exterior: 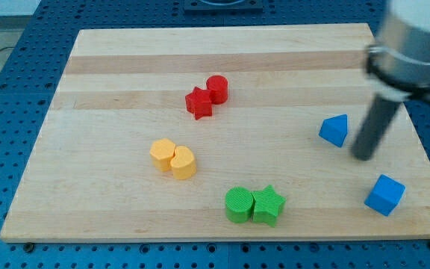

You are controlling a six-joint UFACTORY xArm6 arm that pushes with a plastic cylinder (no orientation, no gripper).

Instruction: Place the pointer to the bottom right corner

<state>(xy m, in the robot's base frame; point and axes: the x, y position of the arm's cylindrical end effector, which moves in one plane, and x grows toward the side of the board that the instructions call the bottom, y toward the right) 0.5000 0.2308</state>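
Dark rod, my tip (363,155), beside blue wedge (334,130).

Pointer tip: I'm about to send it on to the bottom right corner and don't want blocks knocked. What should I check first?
1. My tip visible: ok, slightly blurred.
2. Tip at the bottom right corner of the board: not ok, it is above it.
3. Tip clear of the blue triangular block: ok, a gap to its left.
4. Blue cube off the straight path: not ok, it sits in between.
5. Corner itself free: ok.
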